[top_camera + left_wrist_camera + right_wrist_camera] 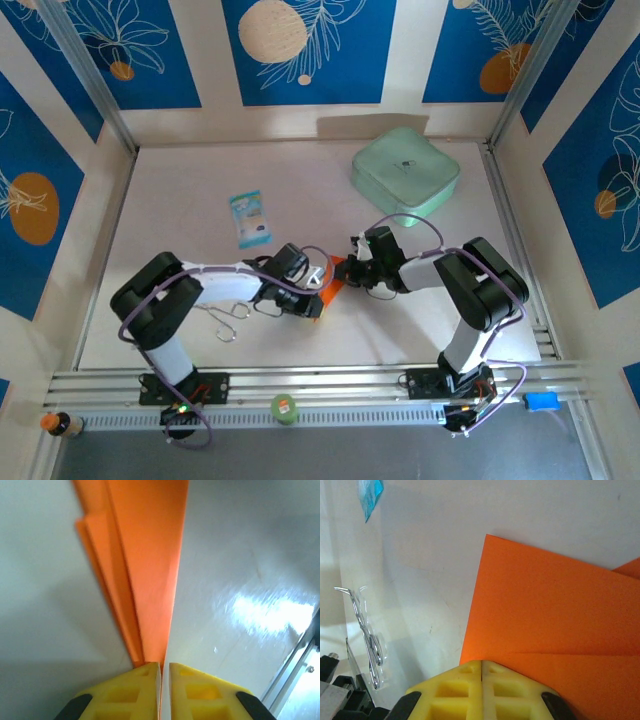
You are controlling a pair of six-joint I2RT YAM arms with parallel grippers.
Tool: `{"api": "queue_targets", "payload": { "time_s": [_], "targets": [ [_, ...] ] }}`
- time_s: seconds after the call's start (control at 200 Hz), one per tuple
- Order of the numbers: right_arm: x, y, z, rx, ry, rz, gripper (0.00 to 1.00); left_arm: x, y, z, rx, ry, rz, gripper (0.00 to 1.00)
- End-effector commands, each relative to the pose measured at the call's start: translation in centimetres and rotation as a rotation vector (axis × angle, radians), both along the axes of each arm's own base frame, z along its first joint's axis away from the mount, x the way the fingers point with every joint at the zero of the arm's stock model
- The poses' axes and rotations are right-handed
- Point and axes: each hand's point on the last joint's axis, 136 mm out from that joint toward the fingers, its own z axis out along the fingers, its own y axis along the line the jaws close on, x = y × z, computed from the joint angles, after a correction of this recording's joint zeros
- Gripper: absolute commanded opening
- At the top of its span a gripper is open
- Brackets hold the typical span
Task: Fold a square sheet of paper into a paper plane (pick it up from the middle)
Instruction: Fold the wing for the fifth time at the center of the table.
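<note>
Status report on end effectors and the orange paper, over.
Left end effector slightly open at the folded orange paper. Right end effector shut, tips at the paper. Blue packet, mint box well clear.

Orange paper (332, 288): plain bright sheet, folded into stacked layers, near the desk (180, 200) centre, slightly toward 5 o'clock in the top view. Left wrist view: seen near edge-on, a narrow layered strip running from 6 toward 12 o'clock, near end at the left tool's slightly open tips. Right wrist view: broad flat face, one straight crease heading to 3 o'clock.
</note>
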Motion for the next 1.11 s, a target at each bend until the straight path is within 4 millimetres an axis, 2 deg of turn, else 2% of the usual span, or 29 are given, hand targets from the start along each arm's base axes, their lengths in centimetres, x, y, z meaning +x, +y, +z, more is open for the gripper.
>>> {"api": "queue_targets", "payload": {
  "time_s": [0.0,0.155,0.35,0.435,0.49,0.635,0.74,0.815,0.96,1.1],
  "targets": [
    [-1.7,-2.6,-3.8,-0.133,0.114,-0.052,0.0,-2.8,2.8,-1.2,0.078,0.073,-0.004,0.14],
    [-1.6,-2.3,-3.3,-0.119,0.106,-0.042,0.0,-2.2,3.0,0.4,0.046,0.013,0.027,0.1],
    [-1.5,-2.0,-2.9,-0.116,0.098,-0.028,0.0,0.1,0.8,4.5,-0.073,-0.113,0.024,0.07],
    [-1.5,-1.9,-2.7,-0.108,0.095,-0.024,0.0,1.5,0.1,5.0,-0.08,-0.145,0.032,0.12],
    [-1.4,-1.5,-2.3,-0.085,0.088,-0.008,0.0,2.4,-0.3,4.9,-0.079,-0.148,0.042,0.18],
    [-0.8,-0.1,0.1,-0.015,0.052,0.03,0.01,4.3,-2.4,4.5,-0.111,-0.134,0.042,0.2],
    [0.0,0.5,2.0,0.006,0.022,0.048,0.01,4.9,-3.8,4.0,-0.147,-0.105,0.045,0.2],
    [0.2,0.5,2.5,0.0,0.016,0.048,0.01,5.1,-4.4,3.5,-0.156,-0.091,0.04,0.2],
    [0.2,0.2,2.9,0.005,0.01,0.034,0.01,5.0,-3.8,0.8,-0.085,-0.054,0.046,0.15],
    [0.3,-1.3,3.1,-0.029,-0.007,-0.022,0.01,4.2,-2.8,-1.0,-0.036,-0.02,0.062,0.1]
  ]
}}
